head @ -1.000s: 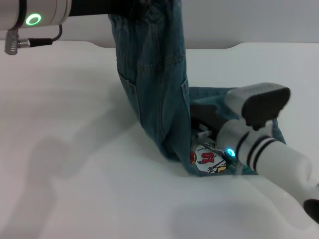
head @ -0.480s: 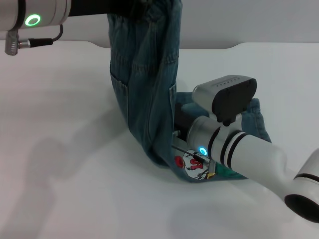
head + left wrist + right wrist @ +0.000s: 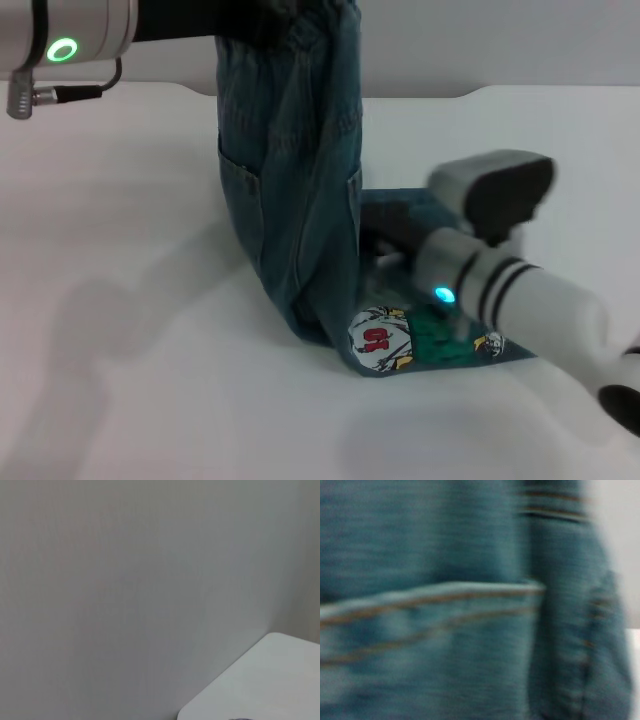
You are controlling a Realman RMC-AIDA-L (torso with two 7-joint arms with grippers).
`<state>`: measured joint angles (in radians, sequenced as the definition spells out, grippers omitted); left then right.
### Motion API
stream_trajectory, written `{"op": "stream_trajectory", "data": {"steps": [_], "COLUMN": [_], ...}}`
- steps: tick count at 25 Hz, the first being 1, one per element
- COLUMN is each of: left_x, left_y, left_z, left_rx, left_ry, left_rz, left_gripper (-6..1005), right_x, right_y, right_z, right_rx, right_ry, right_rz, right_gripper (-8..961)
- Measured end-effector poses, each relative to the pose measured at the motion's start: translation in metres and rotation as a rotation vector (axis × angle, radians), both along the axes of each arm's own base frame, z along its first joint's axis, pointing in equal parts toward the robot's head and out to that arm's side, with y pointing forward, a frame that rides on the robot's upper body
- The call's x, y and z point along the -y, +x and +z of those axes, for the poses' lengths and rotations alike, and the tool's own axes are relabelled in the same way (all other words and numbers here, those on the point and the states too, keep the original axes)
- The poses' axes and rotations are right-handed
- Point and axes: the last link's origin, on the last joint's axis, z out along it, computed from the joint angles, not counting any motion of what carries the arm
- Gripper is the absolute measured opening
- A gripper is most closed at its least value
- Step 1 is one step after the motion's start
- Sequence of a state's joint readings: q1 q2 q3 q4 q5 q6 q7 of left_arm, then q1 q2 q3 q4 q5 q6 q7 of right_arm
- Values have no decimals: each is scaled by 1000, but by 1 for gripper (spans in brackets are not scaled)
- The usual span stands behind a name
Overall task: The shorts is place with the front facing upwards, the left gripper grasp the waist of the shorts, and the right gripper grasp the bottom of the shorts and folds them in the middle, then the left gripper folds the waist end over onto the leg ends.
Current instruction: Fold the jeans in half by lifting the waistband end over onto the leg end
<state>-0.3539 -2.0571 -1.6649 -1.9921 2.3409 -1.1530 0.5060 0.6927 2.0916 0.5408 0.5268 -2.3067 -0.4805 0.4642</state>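
Shorts (image 3: 295, 200): waist end held up off table (image 3: 120, 300) by left gripper (image 3: 262, 18), clamped on it; right gripper (image 3: 385, 240) at hems, grip indiscernible.

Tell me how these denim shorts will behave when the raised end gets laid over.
Probably floppy: the shorts hang in loose vertical folds from the left gripper at the top of the head view. Likely to drape rather than hold shape. The printed lower part lies on the table by the right gripper, so it may stay put.

Silver-white arms (image 3: 545, 305), black rings, green ring light (image 3: 62, 49).
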Motion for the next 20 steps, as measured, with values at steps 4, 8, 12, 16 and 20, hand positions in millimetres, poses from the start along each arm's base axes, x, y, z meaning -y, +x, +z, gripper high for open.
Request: {"op": "stream_trajectory", "data": {"steps": [4, 8, 12, 16, 20], "left_x": [-1, -3, -5, -3, 7], "left_y": [-5, -8, -14, -16, -15], "left_z": [-2, -4, -11, -21, -37], "left_rx": [-1, 0, 2, 27, 41], "left_ry": [-3, -6, -15, -43, -98], "left_rz": [12, 24, 35, 42, 27], "left_gripper": [41, 41, 40, 40, 40], "right_x": [-10, -15, -15, -9, 0], "right_y": [49, 72, 95, 121, 147], "right_z": [30, 50, 75, 102, 126], "right_rx": [22, 31, 36, 62, 79], "right_ry": [120, 200, 318, 465, 571], "right_rz": [-116, -153, -153, -202, -270], "right_gripper": [-1, -1, 0, 0, -1]}}
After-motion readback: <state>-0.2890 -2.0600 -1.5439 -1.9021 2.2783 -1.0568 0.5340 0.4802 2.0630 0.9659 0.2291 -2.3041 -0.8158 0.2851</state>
